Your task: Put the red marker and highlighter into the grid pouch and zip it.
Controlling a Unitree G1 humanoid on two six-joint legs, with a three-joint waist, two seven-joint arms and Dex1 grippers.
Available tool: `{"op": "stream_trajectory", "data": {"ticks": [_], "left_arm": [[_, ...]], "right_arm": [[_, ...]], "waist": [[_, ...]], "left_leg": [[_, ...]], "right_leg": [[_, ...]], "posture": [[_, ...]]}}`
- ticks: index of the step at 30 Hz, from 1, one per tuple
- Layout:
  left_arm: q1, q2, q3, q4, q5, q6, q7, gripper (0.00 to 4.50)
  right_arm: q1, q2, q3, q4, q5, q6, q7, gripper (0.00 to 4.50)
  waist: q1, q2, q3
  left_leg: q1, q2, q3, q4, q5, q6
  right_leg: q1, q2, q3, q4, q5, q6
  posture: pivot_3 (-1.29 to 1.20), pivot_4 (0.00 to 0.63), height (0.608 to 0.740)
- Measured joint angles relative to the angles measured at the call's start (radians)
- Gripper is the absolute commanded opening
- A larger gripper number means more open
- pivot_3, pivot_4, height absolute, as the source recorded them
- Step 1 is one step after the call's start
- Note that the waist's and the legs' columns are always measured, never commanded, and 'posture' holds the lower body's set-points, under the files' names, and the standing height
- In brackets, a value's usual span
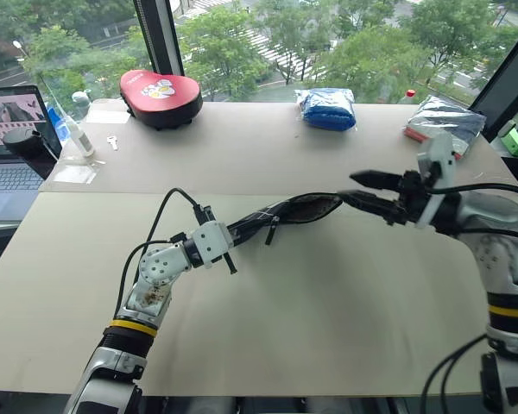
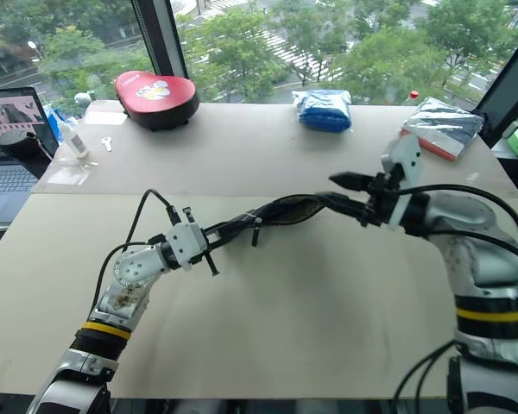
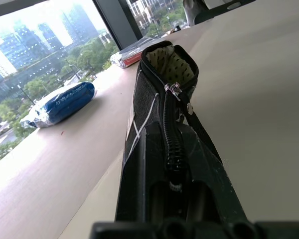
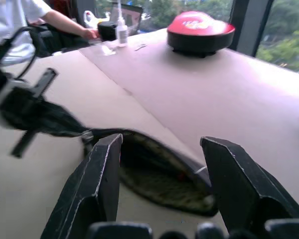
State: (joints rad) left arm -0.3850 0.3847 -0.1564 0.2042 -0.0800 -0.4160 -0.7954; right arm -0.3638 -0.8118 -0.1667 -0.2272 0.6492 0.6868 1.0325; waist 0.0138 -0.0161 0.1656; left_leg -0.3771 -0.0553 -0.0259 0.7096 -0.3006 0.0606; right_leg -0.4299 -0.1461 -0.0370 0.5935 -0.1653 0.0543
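Note:
The grid pouch [image 1: 287, 210], black with white lines, hangs level above the table, and my left gripper [image 1: 252, 225] is shut on its near end. In the left wrist view the zipper pull [image 3: 174, 90] sits partway along, and the far end gapes open. My right gripper [image 1: 349, 188] is open at that open mouth, one finger at its far tip and one off toward the window. In the right wrist view its fingers [image 4: 103, 169] frame the pouch mouth [image 4: 159, 174]. A small red bit [image 4: 181, 175] shows inside; I cannot tell whether it is the red marker. The highlighter is hidden.
At the table's far side lie a red case [image 1: 161, 97], a blue bag [image 1: 328, 109] and a clear plastic packet [image 1: 445, 117]. A laptop [image 1: 9, 147] and a small bottle [image 1: 74, 131] stand at the far left. A person's arm [image 4: 65, 22] reaches in by the laptop.

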Motion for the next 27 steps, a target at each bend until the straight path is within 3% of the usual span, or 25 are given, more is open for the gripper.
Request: {"op": "stream_trajectory", "data": {"ticks": [3,6,14,25,27], "left_arm": [[0.002,0.002,0.001,0.000,0.000,0.000,-0.001,0.00],[0.001,0.001,0.000,0.001,0.000,0.000,-0.002,0.00],[-0.003,-0.001,-0.006,0.006,0.000,-0.005,-0.011,0.00],[-0.003,-0.004,-0.010,0.007,0.000,-0.017,-0.010,0.00],[-0.003,-0.001,-0.008,0.008,0.000,-0.018,-0.007,0.00]], "right_arm": [[0.145,-0.030,0.065,-0.084,-0.025,0.030,-0.008,2.82],[0.178,0.038,0.184,-0.132,-0.094,0.028,-0.079,2.82],[0.006,0.287,0.352,-0.044,-0.295,-0.009,-0.328,2.82],[-0.150,0.447,0.398,0.052,-0.335,-0.009,-0.362,2.82],[-0.162,0.459,0.398,0.076,-0.342,-0.009,-0.362,2.30]], "waist": [[-0.005,0.000,0.000],[-0.011,0.000,0.000],[-0.001,0.000,0.000],[-0.011,0.000,0.000],[-0.010,0.000,0.000]], "left_leg": [[-0.001,0.000,0.002,0.000,0.001,-0.001],[-0.001,0.000,0.002,0.001,0.002,-0.003],[-0.003,-0.001,0.001,0.002,0.007,-0.012],[-0.005,-0.002,0.001,0.001,0.008,-0.013],[-0.006,-0.002,0.001,0.001,0.008,-0.013]], "right_leg": [[-0.002,0.000,0.001,0.000,0.000,0.000],[-0.003,0.000,0.002,0.001,0.000,0.000],[-0.006,0.000,0.001,0.002,0.002,-0.002],[-0.009,0.002,0.001,0.002,0.002,-0.002],[-0.009,0.002,0.001,0.002,0.002,-0.002]], "posture": [[0.00,0.150,0.740],[0.00,0.150,0.740],[0.00,0.150,0.740],[0.00,0.150,0.740],[0.00,0.150,0.740]]}}
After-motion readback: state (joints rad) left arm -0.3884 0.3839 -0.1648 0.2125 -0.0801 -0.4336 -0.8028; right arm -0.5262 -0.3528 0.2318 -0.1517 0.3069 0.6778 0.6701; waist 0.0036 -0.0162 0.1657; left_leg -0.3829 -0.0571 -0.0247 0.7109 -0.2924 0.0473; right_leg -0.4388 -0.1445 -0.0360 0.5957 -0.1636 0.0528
